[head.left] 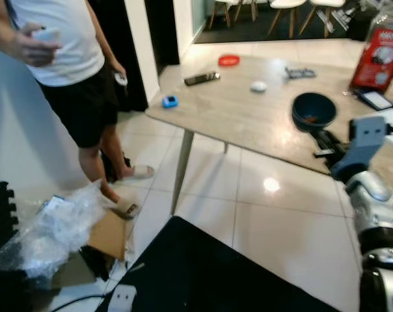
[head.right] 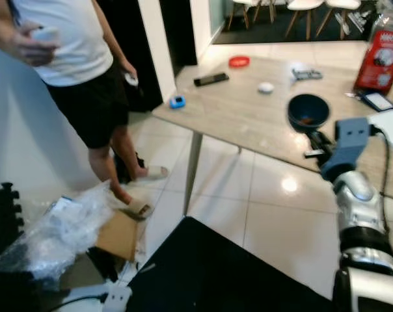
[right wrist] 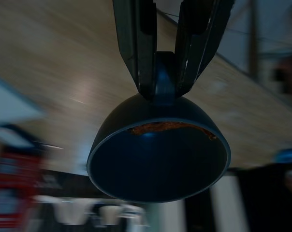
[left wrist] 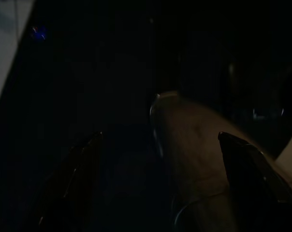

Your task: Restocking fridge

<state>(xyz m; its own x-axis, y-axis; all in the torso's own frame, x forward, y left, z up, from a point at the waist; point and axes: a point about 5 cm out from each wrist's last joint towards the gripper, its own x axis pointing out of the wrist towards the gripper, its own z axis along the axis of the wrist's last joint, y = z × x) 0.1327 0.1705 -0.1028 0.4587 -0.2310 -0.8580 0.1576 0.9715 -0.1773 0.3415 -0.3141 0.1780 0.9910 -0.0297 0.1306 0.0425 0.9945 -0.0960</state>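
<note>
My right gripper (head.left: 326, 144) is shut on the handle of a dark blue bowl (head.left: 313, 110), holding it just over the near edge of the light wooden table (head.left: 235, 110). In the right wrist view the two black fingers (right wrist: 136, 48) pinch the bowl (right wrist: 158, 154), which is tipped so its inside shows an orange-brown smear. In the very dark left wrist view my left gripper (left wrist: 165, 179) has its fingers apart, with a dim tan shape behind them.
A person (head.left: 73, 65) stands at the left holding a white object in each hand. The table holds a red-labelled jar (head.left: 382, 55), a remote (head.left: 202, 78), a red lid (head.left: 228, 60) and small items. Crumpled plastic (head.left: 53, 227) and cardboard (head.left: 108, 234) lie on the tiled floor. A black surface (head.left: 203, 273) is close in front.
</note>
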